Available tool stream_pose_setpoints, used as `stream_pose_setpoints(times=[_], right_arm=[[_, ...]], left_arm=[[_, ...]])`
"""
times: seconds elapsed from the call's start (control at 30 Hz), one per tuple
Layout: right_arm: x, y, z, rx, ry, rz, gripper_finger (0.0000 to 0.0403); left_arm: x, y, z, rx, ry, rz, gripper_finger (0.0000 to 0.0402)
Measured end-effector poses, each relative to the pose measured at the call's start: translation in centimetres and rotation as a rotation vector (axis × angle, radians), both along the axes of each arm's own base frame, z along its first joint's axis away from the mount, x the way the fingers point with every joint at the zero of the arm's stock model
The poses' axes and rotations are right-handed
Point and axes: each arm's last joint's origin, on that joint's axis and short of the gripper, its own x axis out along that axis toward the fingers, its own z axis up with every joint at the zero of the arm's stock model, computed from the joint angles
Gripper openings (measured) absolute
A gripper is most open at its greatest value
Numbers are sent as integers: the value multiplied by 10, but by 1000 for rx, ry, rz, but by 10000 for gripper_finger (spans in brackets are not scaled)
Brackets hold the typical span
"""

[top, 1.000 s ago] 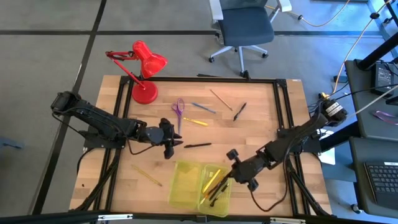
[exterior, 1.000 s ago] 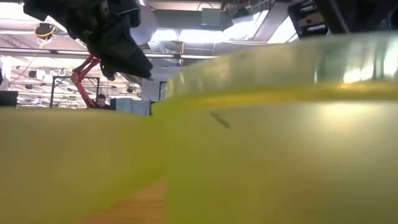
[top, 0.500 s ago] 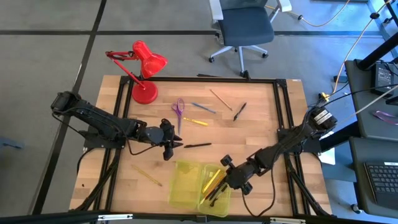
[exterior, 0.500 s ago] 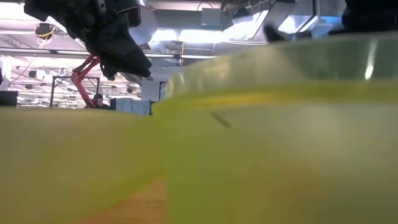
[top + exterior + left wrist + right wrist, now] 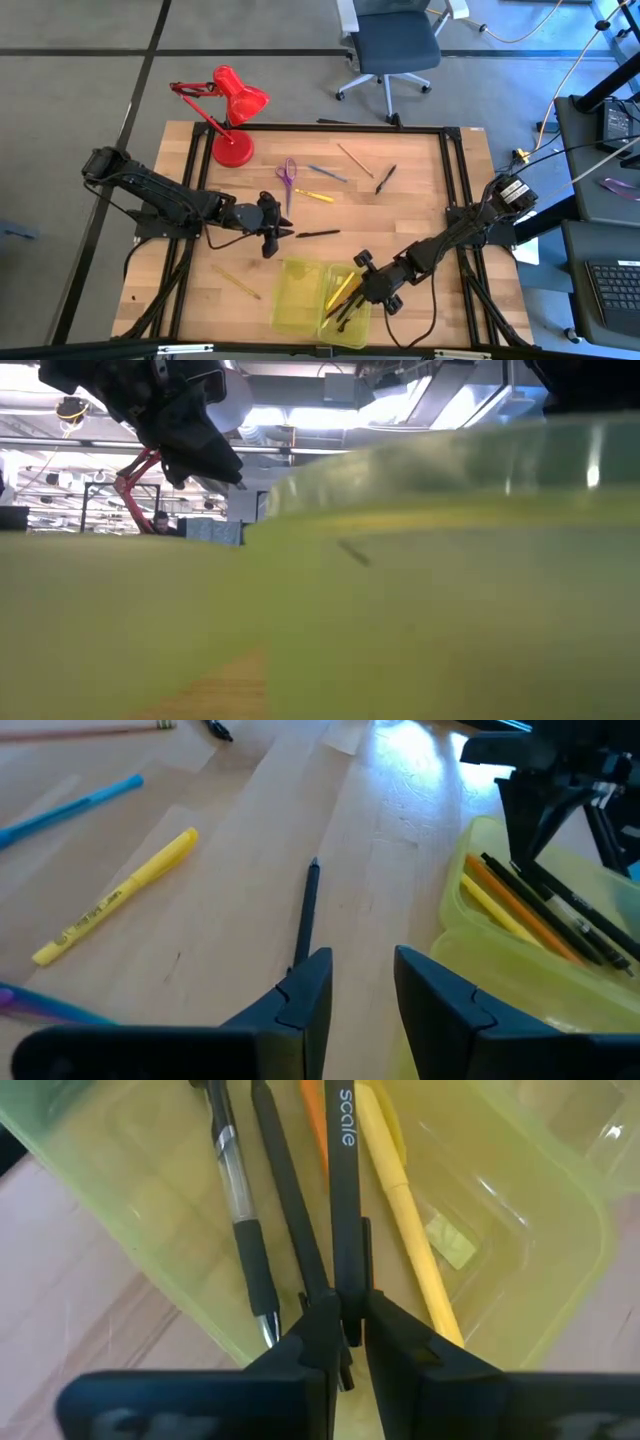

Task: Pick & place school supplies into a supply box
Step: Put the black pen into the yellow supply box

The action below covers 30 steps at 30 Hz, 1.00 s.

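Note:
The yellow-green supply box (image 5: 300, 298) lies open at the table's near edge. Its right half (image 5: 480, 1210) holds several pens and pencils. My right gripper (image 5: 352, 292) is over that half, shut on a black pen (image 5: 342, 1190) marked "scale". My left gripper (image 5: 283, 228) is open and empty just left of a black pen (image 5: 318, 234) that lies flat on the table. That pen also shows in the left wrist view (image 5: 305, 910), ahead of the open gripper (image 5: 362, 970). My right gripper pinches the black pen near its one end (image 5: 346, 1305) between its two fingers. The fingers slant down from the table's right and far side. The pen runs on ahead, in line with them, over the pens in the box. Whether its far end rests on them I cannot tell.
On the far half of the table lie purple scissors (image 5: 289, 175), a yellow highlighter (image 5: 315, 196), a blue pen (image 5: 327, 173), a tan pencil (image 5: 354, 159) and a black pen (image 5: 385, 179). A yellow pencil (image 5: 235, 282) lies near left. A red lamp (image 5: 232, 110) stands far left.
My right gripper has come down with the black pen above the box's right half. It has stayed shut on the pen.

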Motion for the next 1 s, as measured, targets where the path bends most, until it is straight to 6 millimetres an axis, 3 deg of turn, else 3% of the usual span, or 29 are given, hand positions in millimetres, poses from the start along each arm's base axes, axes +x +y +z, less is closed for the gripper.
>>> stream_pose_setpoints(times=[0.4, 0.77, 1.0], right_arm=[[-1, -1, 2, -17, -7, 24, 102], [-21, -15, 54, 113, -22, -110, 105], [-18, -38, 64, 157, 7, -257, 104]], left_arm=[[0, -1, 0, 76, 7, -83, 99], [3, -2, 1, 78, -26, -113, 101], [8, -3, 8, 64, -104, -110, 99]])
